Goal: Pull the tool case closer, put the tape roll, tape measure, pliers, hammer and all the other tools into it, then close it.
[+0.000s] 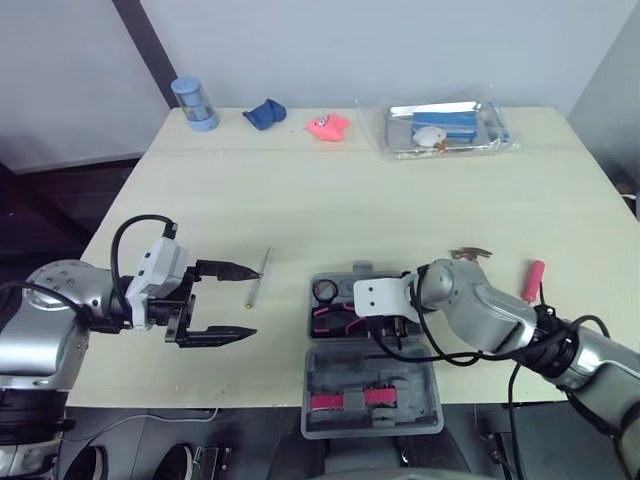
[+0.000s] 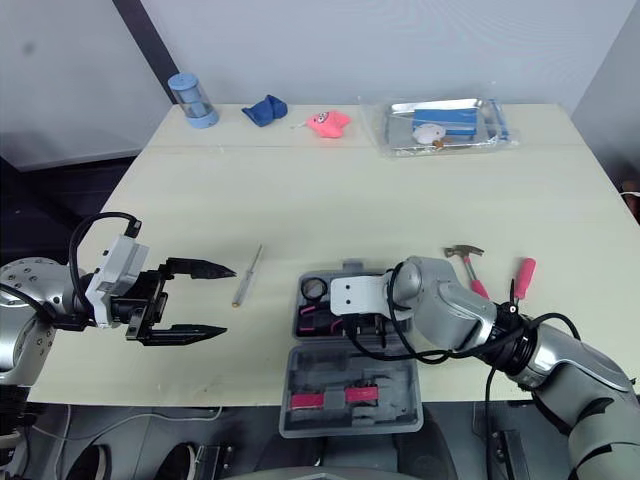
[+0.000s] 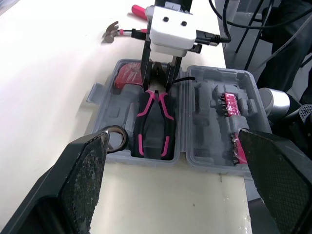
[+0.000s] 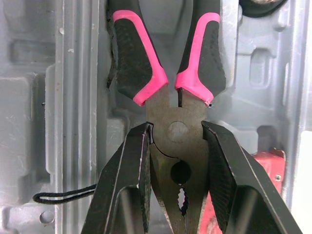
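The grey tool case (image 1: 420, 385) lies open at the table's front edge, its lid half hanging over the edge. In its base lie a black tape roll (image 1: 325, 291), a red object (image 3: 127, 75) and pink-handled pliers (image 4: 192, 58). My right gripper (image 4: 176, 129) reaches into the base, shut on the pliers' head at the pivot. My left gripper (image 1: 255, 300) hovers open and empty above the table, left of the case. Just beyond its fingertips lies a thin screwdriver (image 1: 259, 276). A hammer (image 2: 465, 262) and a red-handled tool (image 2: 522, 275) rest on the table right of the case.
Along the far edge stand a blue cup (image 1: 195, 103), a blue cloth (image 1: 265, 113), a pink toy (image 1: 328, 126) and a clear bag over a tray (image 1: 445, 128). Pink bit holders (image 1: 352, 400) sit in the case lid.
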Tool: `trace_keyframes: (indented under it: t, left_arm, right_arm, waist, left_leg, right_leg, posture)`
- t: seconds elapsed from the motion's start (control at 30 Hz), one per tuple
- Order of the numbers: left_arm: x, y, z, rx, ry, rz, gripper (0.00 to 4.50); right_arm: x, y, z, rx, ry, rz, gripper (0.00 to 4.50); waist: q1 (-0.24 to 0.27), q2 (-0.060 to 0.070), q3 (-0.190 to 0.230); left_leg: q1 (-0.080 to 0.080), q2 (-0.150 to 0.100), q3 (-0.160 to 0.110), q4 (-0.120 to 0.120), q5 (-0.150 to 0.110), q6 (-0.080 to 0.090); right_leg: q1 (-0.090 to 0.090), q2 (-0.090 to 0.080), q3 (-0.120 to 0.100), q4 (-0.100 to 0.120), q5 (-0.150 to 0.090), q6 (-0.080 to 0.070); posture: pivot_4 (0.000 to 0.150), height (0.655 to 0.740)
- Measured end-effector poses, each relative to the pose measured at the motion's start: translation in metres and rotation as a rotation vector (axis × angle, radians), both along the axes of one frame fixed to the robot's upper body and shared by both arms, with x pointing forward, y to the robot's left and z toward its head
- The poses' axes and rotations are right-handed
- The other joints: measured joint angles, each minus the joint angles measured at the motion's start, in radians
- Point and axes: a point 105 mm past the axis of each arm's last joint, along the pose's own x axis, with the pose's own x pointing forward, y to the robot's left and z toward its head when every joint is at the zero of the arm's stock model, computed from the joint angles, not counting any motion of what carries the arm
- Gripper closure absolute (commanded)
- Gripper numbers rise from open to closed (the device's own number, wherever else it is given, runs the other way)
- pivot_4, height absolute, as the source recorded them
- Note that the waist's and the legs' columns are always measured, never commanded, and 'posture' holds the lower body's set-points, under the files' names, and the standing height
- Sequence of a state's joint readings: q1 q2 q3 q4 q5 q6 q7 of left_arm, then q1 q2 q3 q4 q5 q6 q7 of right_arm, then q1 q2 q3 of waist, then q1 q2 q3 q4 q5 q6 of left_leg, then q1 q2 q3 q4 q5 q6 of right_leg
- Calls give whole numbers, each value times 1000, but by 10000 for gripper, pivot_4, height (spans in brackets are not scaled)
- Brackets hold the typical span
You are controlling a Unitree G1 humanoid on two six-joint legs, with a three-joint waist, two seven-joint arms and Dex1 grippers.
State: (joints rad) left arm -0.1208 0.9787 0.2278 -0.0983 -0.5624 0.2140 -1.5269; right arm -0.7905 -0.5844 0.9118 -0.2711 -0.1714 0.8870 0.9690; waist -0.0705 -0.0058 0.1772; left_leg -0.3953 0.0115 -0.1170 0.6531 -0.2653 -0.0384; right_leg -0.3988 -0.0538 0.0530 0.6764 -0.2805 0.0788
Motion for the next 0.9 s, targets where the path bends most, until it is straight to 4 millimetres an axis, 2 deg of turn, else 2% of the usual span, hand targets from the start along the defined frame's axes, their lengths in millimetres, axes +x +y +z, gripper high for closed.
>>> trace_keyframes:
  t: [0.03,0.1,0.27,0.3,0.5,0.6,0.67,0.73,0.77,0.8,0.83,0.9]
  left_arm:
    - [0,0,0,0,0,0,409]
    - [0,-1,0,0,0,1,0]
    - [0,-1,0,1,1,0,0]
    - [0,-1,0,1,1,0,0]
    - [-1,-1,0,1,3,1,0]
    - [-1,-1,0,1,4,1,0]
    - [-1,-1,0,0,4,0,0]
    - [-1,-1,0,0,4,1,0]
    - [-1,-1,-1,0,4,1,0]
    - [-1,-1,-1,0,5,1,0]
    - [-1,-1,-1,-1,5,1,0]
    - [-1,-1,-1,-1,4,2,0]
  right_arm:
    - [0,0,-1,3,2,-2,35122]
    - [1,-1,-2,5,-1,1,24097]
    - [5,-3,3,20,-24,-8,2582]
    - [6,-4,5,23,-28,-13,1180]
    - [4,-7,10,86,17,-41,1180]
    - [-1,4,24,193,62,-33,1180]
    - [-1,13,35,276,83,-35,6411]
    - [1,17,43,338,93,-41,13688]
    - [2,17,50,377,97,-42,20339]
    - [2,17,50,381,97,-43,20339]
    - [3,17,52,394,98,-39,25900]
    - [3,15,50,428,116,-39,31019]
  waist:
    - [0,0,0]
    - [0,0,0]
    - [1,0,0]
    - [1,0,0]
    - [2,0,0]
    - [-1,0,0]
    - [-1,0,0]
    - [1,0,0]
    - [4,0,0]
    - [4,0,0]
    - [5,0,0]
    - [4,-1,0]
  left_leg:
    - [0,0,0,0,0,0]
    - [0,0,0,0,0,0]
    - [0,0,0,0,0,0]
    - [0,0,0,0,0,0]
    - [0,0,0,0,0,0]
    - [0,0,0,0,0,0]
    - [0,0,0,0,0,0]
    - [0,0,0,0,0,0]
    - [0,0,0,0,0,0]
    - [0,0,0,0,0,0]
    - [0,0,0,0,0,0]
    - [0,0,0,0,0,0]
  right_leg:
    - [0,0,0,0,0,0]
    - [0,0,0,0,0,0]
    - [0,0,0,1,0,0]
    - [0,0,0,1,0,0]
    - [0,0,0,0,0,0]
    - [0,0,0,1,0,0]
    - [-1,0,0,1,0,0]
    - [-1,0,0,1,0,0]
    - [-1,0,0,1,0,0]
    - [-1,0,0,1,0,0]
    - [-1,0,0,1,0,0]
    - [-1,0,0,1,0,0]
  posture:
    - [1500,7400]
    - [1500,7400]
    - [1500,7400]
    - [1500,7400]
    - [1500,7400]
    - [1500,7400]
    - [1500,7400]
    - [1500,7400]
    - [1500,7400]
    - [1500,7400]
    - [1500,7400]
    - [1500,7400]
